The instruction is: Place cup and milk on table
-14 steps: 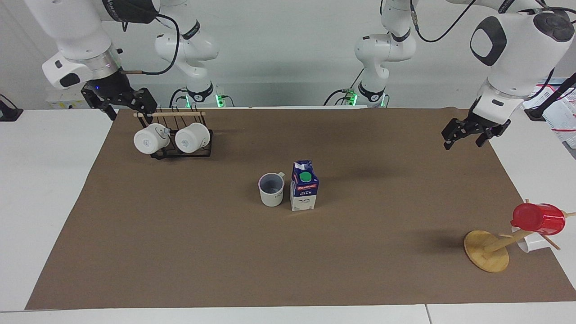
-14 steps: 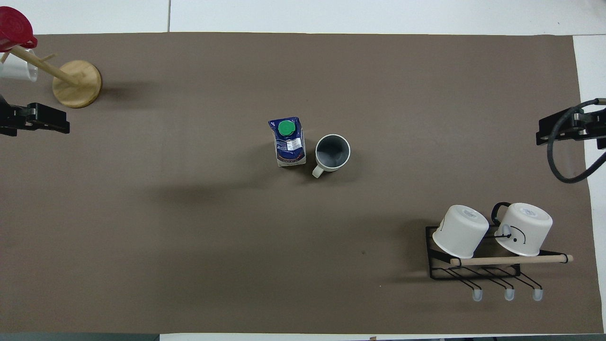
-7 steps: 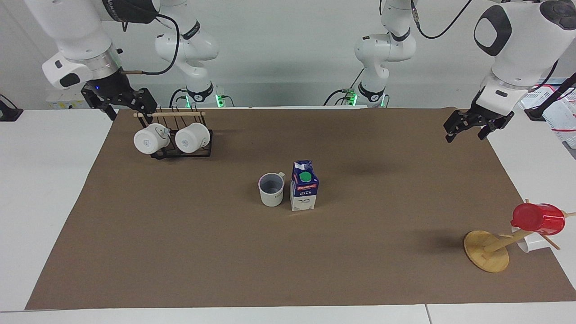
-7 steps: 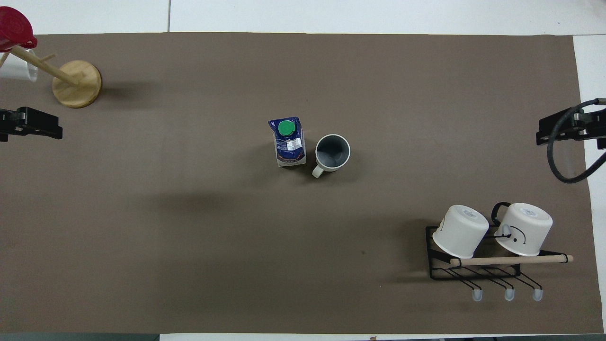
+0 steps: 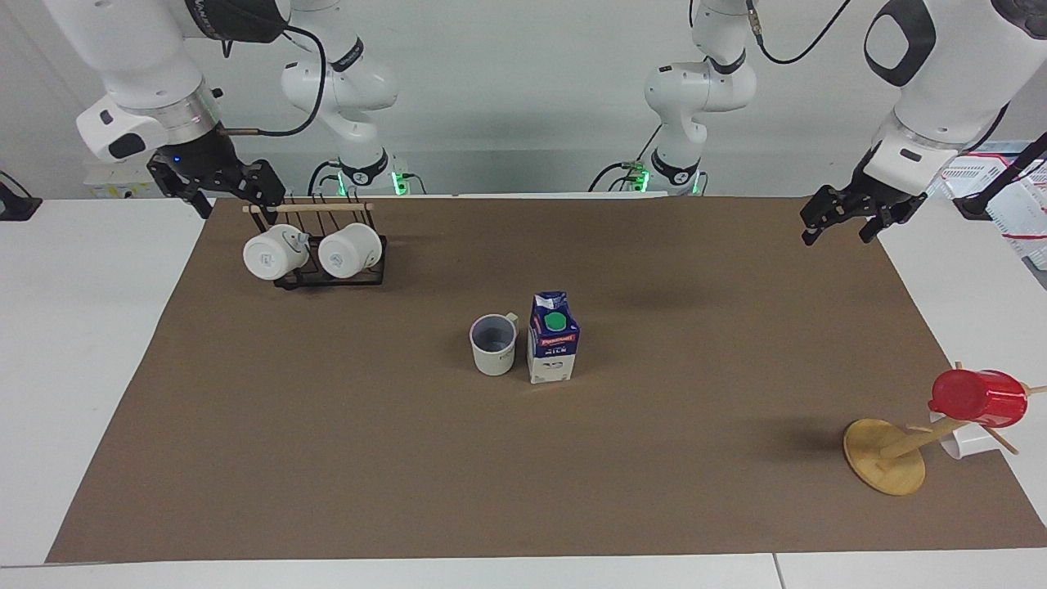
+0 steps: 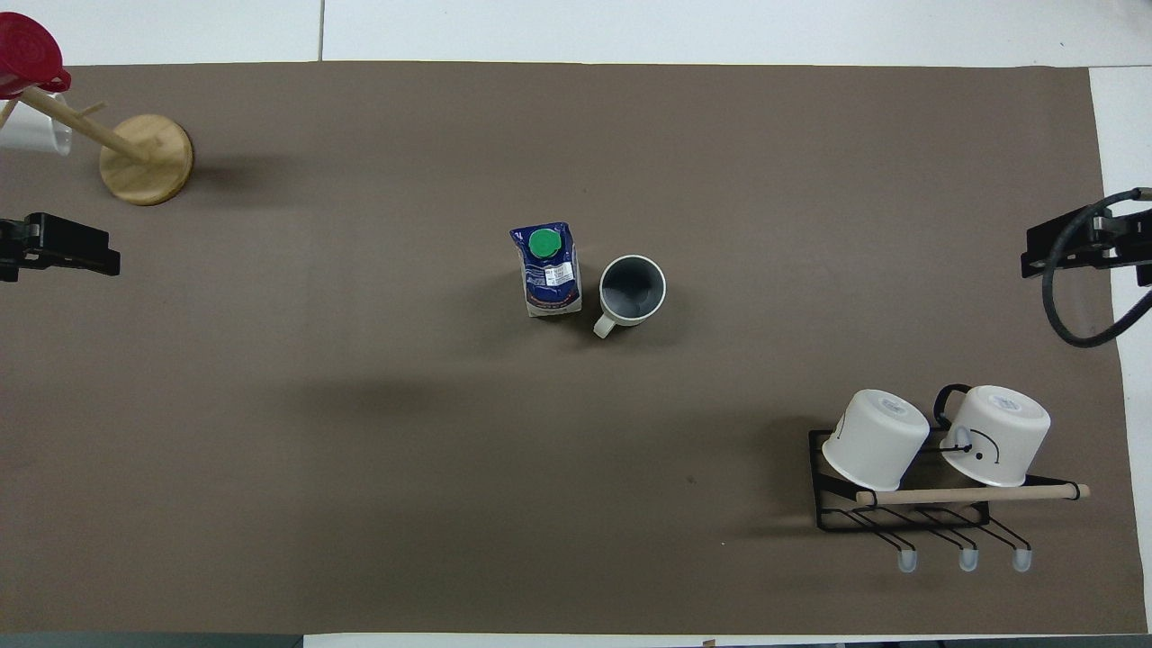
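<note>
The cup (image 5: 494,345) stands upright on the brown mat of the table (image 5: 327,458), mid-table, handle toward the robots. The milk (image 5: 553,337) stands upright right beside it, toward the left arm's end. In the overhead view the cup (image 6: 633,290) and the milk (image 6: 549,270) are a small gap apart on the mat (image 6: 360,450). My left gripper (image 5: 842,222) is open and empty, raised over the mat's edge at the left arm's end; it also shows in the overhead view (image 6: 54,256). My right gripper (image 5: 219,190) is open and empty, raised by the mug rack; the overhead view shows it too (image 6: 1071,247).
A black wire rack (image 5: 327,278) with two white mugs lies near the robots at the right arm's end (image 6: 909,517). An upright wooden mug tree (image 5: 887,454) with a red cup (image 5: 977,398) stands farther from the robots at the left arm's end (image 6: 144,157).
My left gripper has risen and drawn back toward the robots at its end of the table. The right arm, cup and milk have not moved.
</note>
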You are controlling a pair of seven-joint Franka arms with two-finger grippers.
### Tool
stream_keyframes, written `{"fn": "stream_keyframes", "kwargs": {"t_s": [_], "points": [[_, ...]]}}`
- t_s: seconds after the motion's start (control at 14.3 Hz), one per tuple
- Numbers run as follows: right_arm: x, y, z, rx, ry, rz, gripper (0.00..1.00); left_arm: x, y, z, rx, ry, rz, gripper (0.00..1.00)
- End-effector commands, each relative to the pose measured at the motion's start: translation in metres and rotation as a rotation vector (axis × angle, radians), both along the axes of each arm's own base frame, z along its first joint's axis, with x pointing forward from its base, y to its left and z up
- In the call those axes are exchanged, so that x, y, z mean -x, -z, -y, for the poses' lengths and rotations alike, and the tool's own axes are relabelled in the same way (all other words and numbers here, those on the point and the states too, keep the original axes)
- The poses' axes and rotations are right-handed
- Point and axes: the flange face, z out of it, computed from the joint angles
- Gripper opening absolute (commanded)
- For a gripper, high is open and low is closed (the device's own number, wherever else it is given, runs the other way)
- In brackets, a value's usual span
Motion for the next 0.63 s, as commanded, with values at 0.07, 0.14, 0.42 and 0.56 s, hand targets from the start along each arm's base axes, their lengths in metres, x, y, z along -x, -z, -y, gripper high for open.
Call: {"fn": "stream_keyframes", "kwargs": {"t_s": [0.07, 0.14, 0.42, 0.56], "points": [[0.007, 0.008, 0.007, -0.025, 0.048, 0.042, 1.0, 0.004, -0.009, -0.005, 0.013, 0.024, 0.005, 1.0], [0.007, 0.007, 0.002, -0.024, 0.062, 0.038, 1.0, 0.005, -0.01, -0.005, 0.014, 0.025, 0.001, 1.0], [0.007, 0.008, -0.003, -0.031, 0.06, 0.029, 1.0, 0.005, -0.008, -0.003, 0.011, 0.028, 0.01, 1.0], [0.007, 0.007, -0.004, -0.055, 0.06, 0.032, 1.0, 0.008, -0.007, -0.003, 0.011, 0.025, -0.005, 1.0]]}}
